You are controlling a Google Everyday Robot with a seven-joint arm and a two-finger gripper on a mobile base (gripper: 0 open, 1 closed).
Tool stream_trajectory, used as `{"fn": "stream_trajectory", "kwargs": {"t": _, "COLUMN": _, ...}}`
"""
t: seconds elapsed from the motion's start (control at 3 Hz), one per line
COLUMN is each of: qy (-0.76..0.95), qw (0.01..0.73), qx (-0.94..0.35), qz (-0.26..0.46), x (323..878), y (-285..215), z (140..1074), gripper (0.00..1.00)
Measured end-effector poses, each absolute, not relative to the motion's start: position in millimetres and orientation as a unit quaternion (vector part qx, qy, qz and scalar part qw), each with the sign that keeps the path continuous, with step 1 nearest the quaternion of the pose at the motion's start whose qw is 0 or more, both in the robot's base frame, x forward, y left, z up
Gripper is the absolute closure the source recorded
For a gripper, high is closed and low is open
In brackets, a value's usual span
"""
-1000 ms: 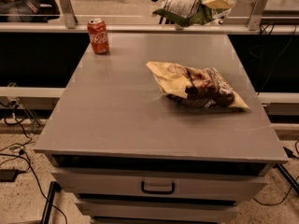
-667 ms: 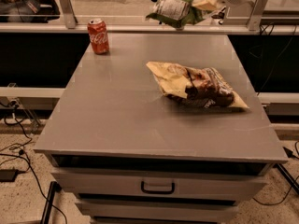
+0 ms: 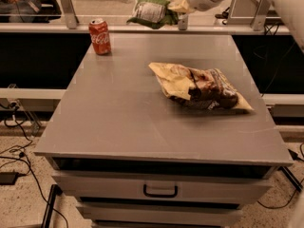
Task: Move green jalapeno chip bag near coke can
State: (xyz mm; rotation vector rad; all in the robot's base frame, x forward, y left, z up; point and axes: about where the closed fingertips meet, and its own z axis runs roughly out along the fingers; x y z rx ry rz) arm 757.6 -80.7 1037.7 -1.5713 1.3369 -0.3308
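While fingers (image 3: 179, 3) clutch green bag (image 3: 151, 9), above table (image 3: 128, 118)

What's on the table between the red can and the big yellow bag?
Nothing; the camera view shows bare table between the coke can and yellow bag. The pincer holds the green chip bag up above the far edge.

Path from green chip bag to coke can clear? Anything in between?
Nothing visible. The gripper holds the green jalapeno chip bag above the far edge of the table; the coke can stands left of it. The yellow-brown bag lies nearer, off that line.
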Motion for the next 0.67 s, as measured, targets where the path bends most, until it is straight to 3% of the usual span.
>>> {"fn": "stream_trajectory", "kwargs": {"t": 0.67, "qy": 0.563, "qw": 0.482, "qx": -0.66, "qz": -0.12, "x": 781, "y": -46, "z": 1015, "gripper": 1.0}}
